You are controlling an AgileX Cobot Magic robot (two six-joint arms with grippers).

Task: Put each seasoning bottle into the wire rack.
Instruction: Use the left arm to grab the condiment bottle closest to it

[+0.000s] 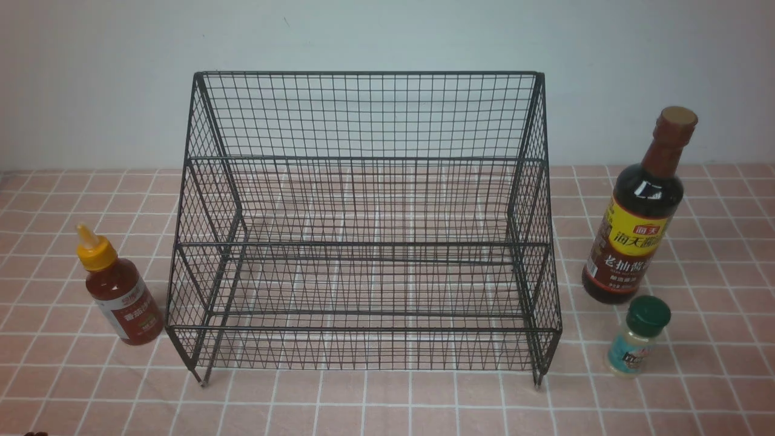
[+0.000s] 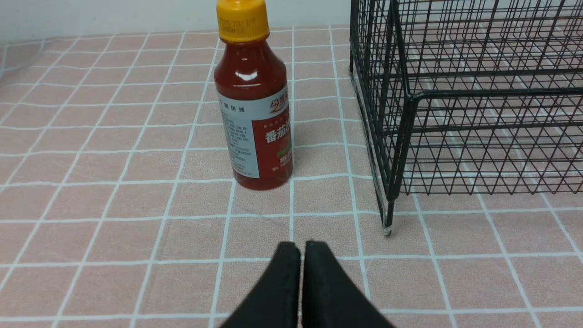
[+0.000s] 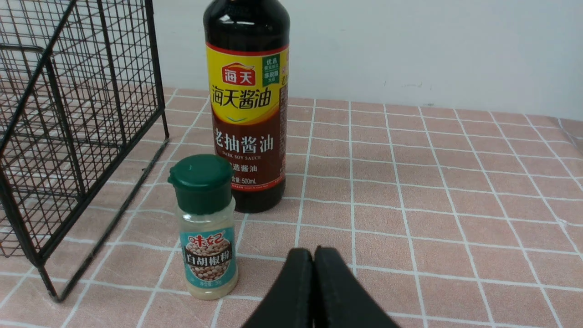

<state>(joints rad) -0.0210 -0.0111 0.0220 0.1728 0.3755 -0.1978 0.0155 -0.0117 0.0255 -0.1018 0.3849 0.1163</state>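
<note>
The black wire rack [image 1: 363, 242] stands mid-table with nothing in it; its corner shows in the left wrist view [image 2: 455, 95] and the right wrist view [image 3: 68, 114]. The red sauce bottle [image 1: 118, 293] with yellow cap stands upright left of the rack, also in the left wrist view [image 2: 255, 109]. The tall dark soy bottle [image 1: 639, 224] stands right of the rack, also in the right wrist view [image 3: 248, 109]. The green-capped jar [image 1: 639, 336] stands in front of it [image 3: 207, 228]. My left gripper [image 2: 301, 246] and right gripper [image 3: 313, 250] are shut and empty, short of the bottles. Neither gripper shows in the front view.
A pink checked cloth [image 1: 387, 406] covers the table. A pale wall [image 1: 387, 36] rises behind the rack.
</note>
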